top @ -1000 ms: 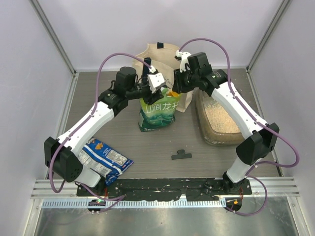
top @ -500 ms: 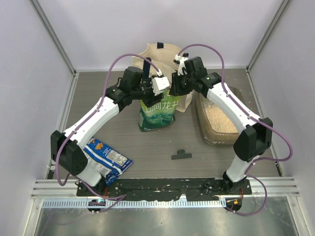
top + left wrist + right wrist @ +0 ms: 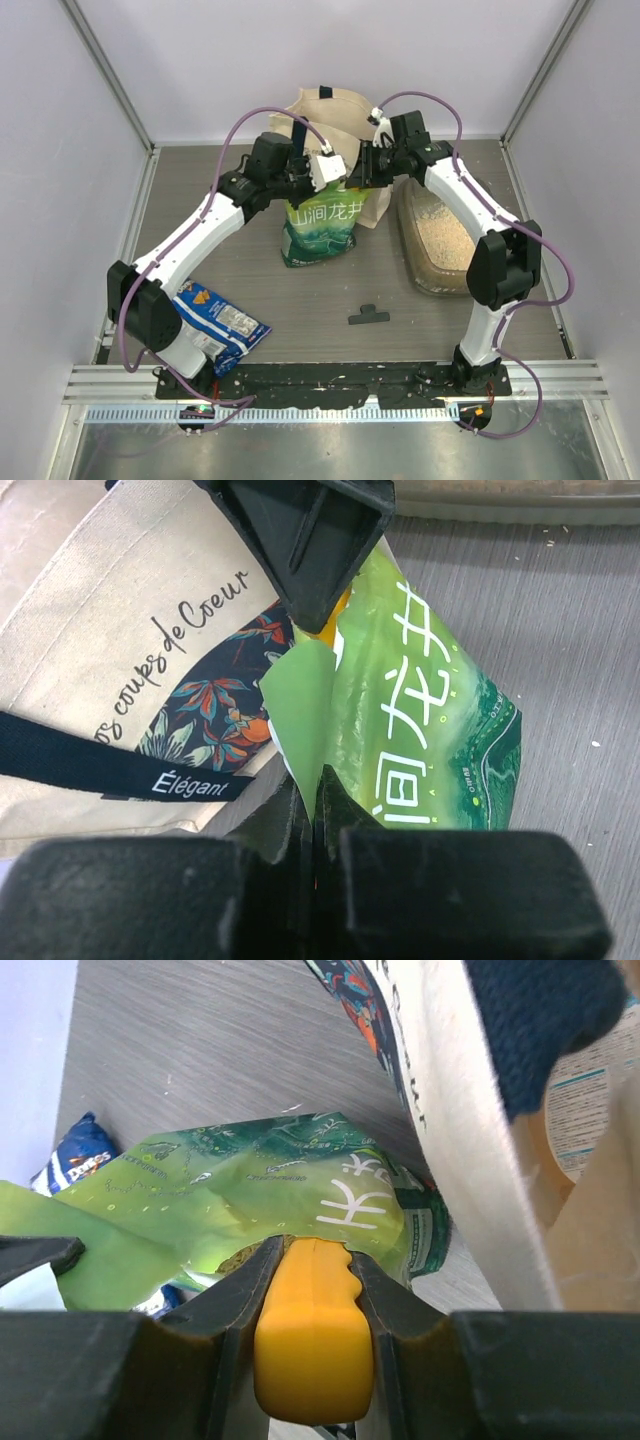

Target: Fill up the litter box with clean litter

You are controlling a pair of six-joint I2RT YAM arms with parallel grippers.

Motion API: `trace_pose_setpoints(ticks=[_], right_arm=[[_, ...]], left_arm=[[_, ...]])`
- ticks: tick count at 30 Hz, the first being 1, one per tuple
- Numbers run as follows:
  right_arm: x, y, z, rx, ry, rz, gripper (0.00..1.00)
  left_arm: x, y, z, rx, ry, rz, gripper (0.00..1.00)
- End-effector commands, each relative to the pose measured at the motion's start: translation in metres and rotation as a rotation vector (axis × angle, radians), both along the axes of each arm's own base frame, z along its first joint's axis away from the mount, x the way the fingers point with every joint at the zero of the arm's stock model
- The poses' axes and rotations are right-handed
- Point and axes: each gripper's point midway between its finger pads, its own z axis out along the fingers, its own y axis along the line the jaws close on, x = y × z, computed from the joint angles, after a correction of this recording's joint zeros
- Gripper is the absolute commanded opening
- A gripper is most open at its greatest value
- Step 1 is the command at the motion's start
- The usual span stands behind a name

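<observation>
The litter box (image 3: 413, 272) lies at the right of the table with pale clean litter (image 3: 446, 238) spread in it. A green-and-white pouch (image 3: 321, 226) stands upright left of it. In the left wrist view my left gripper (image 3: 315, 786) is shut on the pouch's (image 3: 420, 710) top edge. My right gripper (image 3: 312, 1248) is shut on a yellow plastic piece (image 3: 312, 1345) at the pouch's (image 3: 250, 1190) mouth. From above, the left gripper (image 3: 326, 171) and the right gripper (image 3: 360, 172) meet over the pouch's top.
A cream canvas tote bag (image 3: 330, 110) stands right behind the pouch and touches it. A blue snack bag (image 3: 216, 324) lies at the front left by the left arm's base. A small black clip (image 3: 368, 315) lies on the table in front of the pouch.
My left gripper came in from the left, open, and has shut on the pouch's top edge. The right gripper has come down over the pouch, still holding the yellow piece.
</observation>
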Motion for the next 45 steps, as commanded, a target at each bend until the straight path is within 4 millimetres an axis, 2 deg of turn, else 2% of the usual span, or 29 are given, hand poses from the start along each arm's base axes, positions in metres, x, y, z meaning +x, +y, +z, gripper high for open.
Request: trace_pose_setpoints(ticks=[1,5,9,13,20,21,22,24,25,27,28,30,31,32,34,42,44,45], right_arm=[[-0.022,0.0,-0.03,0.111,0.218,0.042,0.01],[-0.019,-0.008,-0.024,0.257,0.298,0.008,0.01],[-0.007,-0.013,-0.002,0.381,0.302,-0.014,0.01],[0.002,-0.016,0.021,0.43,0.271,-0.035,0.01],[0.01,-0.033,0.039,0.451,0.281,-0.148,0.01],[0.016,-0.032,0.044,0.468,0.243,-0.154,0.01],[0.016,-0.033,0.04,0.478,0.255,-0.184,0.01],[0.022,-0.039,0.056,0.507,0.171,-0.21,0.01],[0.023,-0.043,0.051,0.517,0.175,-0.248,0.01],[0.026,-0.049,0.065,0.541,0.1,-0.261,0.01],[0.025,-0.052,0.058,0.543,0.108,-0.276,0.01],[0.026,-0.055,0.063,0.574,0.087,-0.277,0.01],[0.024,-0.058,0.057,0.599,0.114,-0.276,0.01],[0.026,-0.06,0.063,0.635,0.103,-0.279,0.01],[0.026,-0.069,0.058,0.654,0.117,-0.298,0.01],[0.018,-0.091,0.067,0.73,0.125,-0.334,0.01],[0.013,-0.089,0.071,0.738,0.131,-0.313,0.01],[0.013,-0.102,0.075,0.747,0.125,-0.311,0.01]], left_arm=[[0.002,-0.003,0.022,-0.044,-0.039,0.01,0.0],[0.011,-0.005,0.039,-0.099,-0.098,0.05,0.0],[0.017,-0.005,0.057,-0.144,-0.142,0.075,0.0],[0.016,-0.002,0.065,-0.167,-0.168,0.09,0.0],[0.019,0.004,0.087,-0.19,-0.239,0.122,0.0],[0.02,0.005,0.091,-0.187,-0.251,0.13,0.0],[0.02,0.005,0.1,-0.193,-0.27,0.132,0.0],[0.019,0.005,0.104,-0.187,-0.277,0.125,0.0],[0.019,0.005,0.112,-0.195,-0.286,0.127,0.0],[0.018,0.004,0.115,-0.195,-0.274,0.13,0.0],[0.019,0.003,0.111,-0.19,-0.259,0.132,0.0],[0.019,0.002,0.115,-0.204,-0.254,0.14,0.0],[0.019,0.001,0.115,-0.207,-0.254,0.138,0.0],[0.019,0.0,0.115,-0.208,-0.252,0.137,0.0],[0.021,-0.002,0.116,-0.209,-0.261,0.135,0.0],[0.021,-0.004,0.124,-0.224,-0.298,0.12,0.0],[0.021,-0.004,0.126,-0.231,-0.308,0.122,0.0],[0.02,-0.004,0.129,-0.234,-0.316,0.119,0.0]])
